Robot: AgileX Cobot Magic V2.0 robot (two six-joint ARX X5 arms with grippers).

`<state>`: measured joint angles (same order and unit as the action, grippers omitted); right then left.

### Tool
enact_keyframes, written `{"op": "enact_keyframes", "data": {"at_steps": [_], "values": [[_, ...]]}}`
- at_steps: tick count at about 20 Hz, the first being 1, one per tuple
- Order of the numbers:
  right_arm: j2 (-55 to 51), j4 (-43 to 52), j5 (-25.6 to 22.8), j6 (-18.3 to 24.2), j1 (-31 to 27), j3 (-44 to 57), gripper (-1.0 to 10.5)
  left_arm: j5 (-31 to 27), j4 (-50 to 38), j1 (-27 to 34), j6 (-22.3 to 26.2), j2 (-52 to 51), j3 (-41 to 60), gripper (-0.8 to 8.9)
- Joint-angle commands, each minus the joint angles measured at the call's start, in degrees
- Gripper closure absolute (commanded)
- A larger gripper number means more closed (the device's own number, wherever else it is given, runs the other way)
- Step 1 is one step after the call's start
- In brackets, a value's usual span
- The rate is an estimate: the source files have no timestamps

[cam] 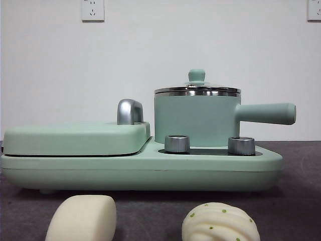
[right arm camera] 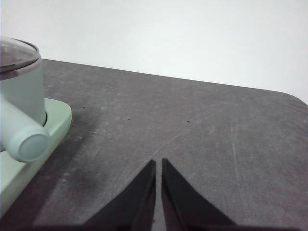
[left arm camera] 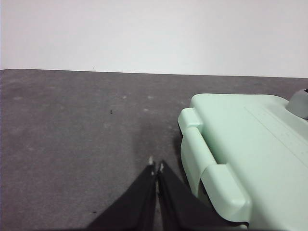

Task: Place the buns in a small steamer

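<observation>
Two cream-white buns are seen at the near edge of the dark table (cam: 296, 201) in the front view: a smooth bun (cam: 83, 218), loaf-shaped with a flat cut end, and beside it, apart, a twisted bun (cam: 220, 223) ridged in folds and dotted with green flecks. Behind them the small steamer (cam: 196, 118), a mint-green round pot with a steel rim, is seated on a mint-green base (cam: 150, 173); its glass lid (cam: 197, 88) with a green knob is in place, and its straight handle (cam: 266, 113) is pointed sideways. The left gripper (left arm camera: 155, 166) is held over bare table with its fingers pressed together, the flat griddle (left arm camera: 240, 144) lying just beside them. The right gripper (right arm camera: 159, 163) is likewise closed on nothing, the steamer's handle end near its fingers, off to one side. Neither bun is shown near either gripper.
</observation>
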<state>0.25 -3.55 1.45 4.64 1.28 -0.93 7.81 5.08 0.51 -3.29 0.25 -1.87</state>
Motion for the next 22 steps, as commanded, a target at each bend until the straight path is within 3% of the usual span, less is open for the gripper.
{"op": "enact_keyframes", "data": {"at_steps": [1, 4, 10, 15, 22], "values": [[-0.04, 2.12, 0.02, -0.98, 0.04, 0.28, 9.3, 0.13, -0.55, 0.04, -6.03, -0.02, 1.07, 8.06], [-0.04, 3.98, 0.09, -1.14, 0.07, 0.28, 9.3, 0.07, -0.98, 0.04, -13.31, -0.02, 1.07, 8.06], [-0.04, 5.25, -0.44, -6.36, 0.07, 0.26, 9.3, 0.11, -1.31, 0.04, -20.44, 0.0, 1.07, 8.07], [-0.02, 2.23, -5.03, -19.12, -0.02, 0.26, 9.3, 0.11, -1.75, 0.04, -29.83, 0.0, 1.07, 8.07], [-0.02, 1.84, -1.27, -27.87, 0.07, -1.25, 9.3, 0.11, -5.77, 0.04, -30.6, 0.0, 0.92, 8.06]]}}
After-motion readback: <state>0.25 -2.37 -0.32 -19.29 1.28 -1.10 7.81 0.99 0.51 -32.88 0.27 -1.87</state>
